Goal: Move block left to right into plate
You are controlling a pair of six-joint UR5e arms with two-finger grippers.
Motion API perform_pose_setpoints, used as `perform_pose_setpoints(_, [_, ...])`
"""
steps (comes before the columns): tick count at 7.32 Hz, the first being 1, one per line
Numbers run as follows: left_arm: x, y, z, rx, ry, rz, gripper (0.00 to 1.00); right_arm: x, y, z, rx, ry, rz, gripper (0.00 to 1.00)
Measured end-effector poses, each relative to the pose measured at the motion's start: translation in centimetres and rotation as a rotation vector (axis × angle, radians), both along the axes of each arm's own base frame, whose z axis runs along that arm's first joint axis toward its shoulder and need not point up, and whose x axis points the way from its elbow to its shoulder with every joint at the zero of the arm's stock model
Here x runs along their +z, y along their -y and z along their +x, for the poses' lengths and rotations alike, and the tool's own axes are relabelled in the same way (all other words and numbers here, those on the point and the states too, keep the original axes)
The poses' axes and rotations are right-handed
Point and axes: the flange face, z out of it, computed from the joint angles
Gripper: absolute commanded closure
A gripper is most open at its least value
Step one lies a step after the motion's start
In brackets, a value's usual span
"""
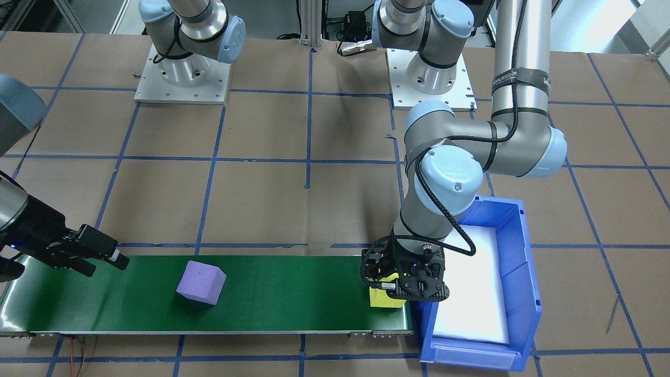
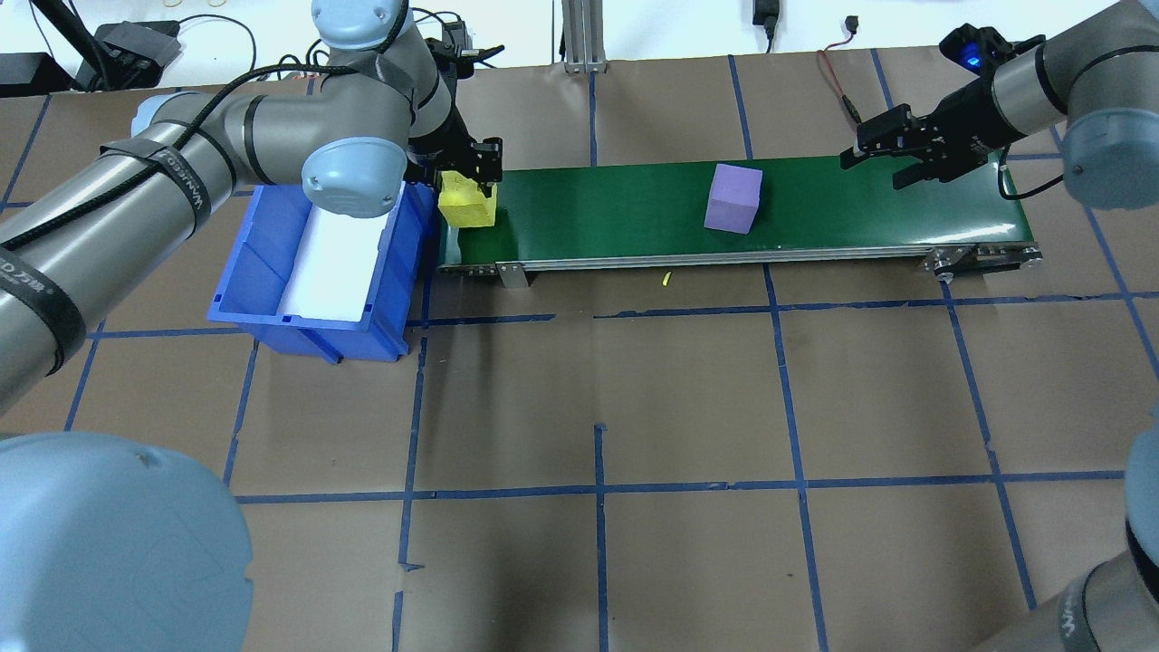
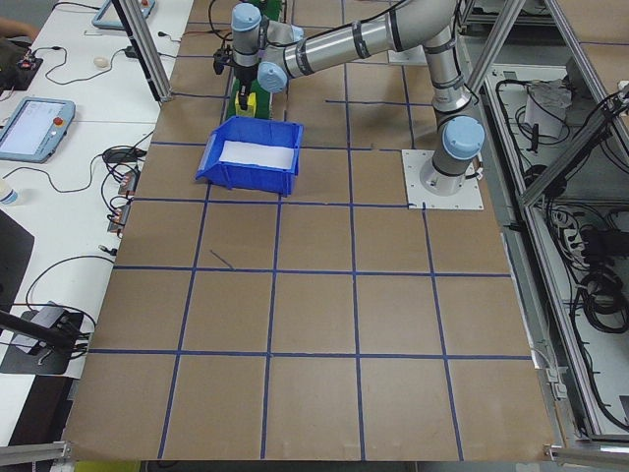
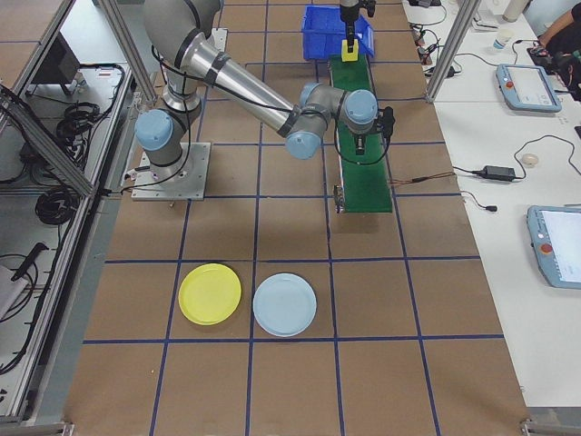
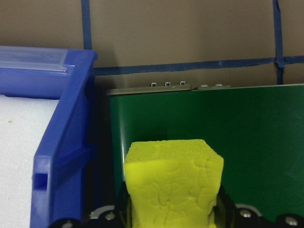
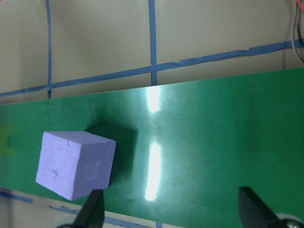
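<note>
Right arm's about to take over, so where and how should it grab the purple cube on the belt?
Come straight down over the purple cube with the right gripper open and close on two opposite vertical faces. It sits flat but turned skew to the green belt, so rotate the wrist to square the fingers to those faces. All sides are free.

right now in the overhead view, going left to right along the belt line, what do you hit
blue bin → yellow block, held in the left gripper at the green belt's left end → purple block mid-belt → right gripper, open over the belt's right end
</note>
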Motion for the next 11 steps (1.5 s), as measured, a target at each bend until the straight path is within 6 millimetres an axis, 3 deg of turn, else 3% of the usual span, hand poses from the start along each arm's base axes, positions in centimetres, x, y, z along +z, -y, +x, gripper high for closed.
perform_pose_setpoints(2, [3.1, -0.6, 0.1, -0.002, 0.004, -0.038, 0.0, -0.4, 0.4, 0.1, -0.048, 0.032, 0.016, 0.0])
perform_pose_setpoints(4, [9.2, -3.4, 1.5, 0.014, 0.008, -0.044, 0.0, -0.5, 0.9, 0.2, -0.101, 0.044, 0.02, 0.01])
perform_pose_setpoints(7, [16.3, -8.3, 7.4, 0.069, 0.023, 0.009, 0.0, -0.8, 1.2, 0.5, -0.113, 0.056, 0.021, 0.01])
perform_pose_setpoints(9, [19.4, -11.7, 9.8, 0.069, 0.034, 0.066, 0.0, -1.8, 1.5, 0.6, -0.11, 0.084, 0.021, 0.01])
perform_pose_setpoints(11, [21.1, -13.6, 10.5, 0.074, 0.037, 0.092, 0.0, -2.4, 1.7, 0.6, -0.111, 0.089, 0.021, 0.01])
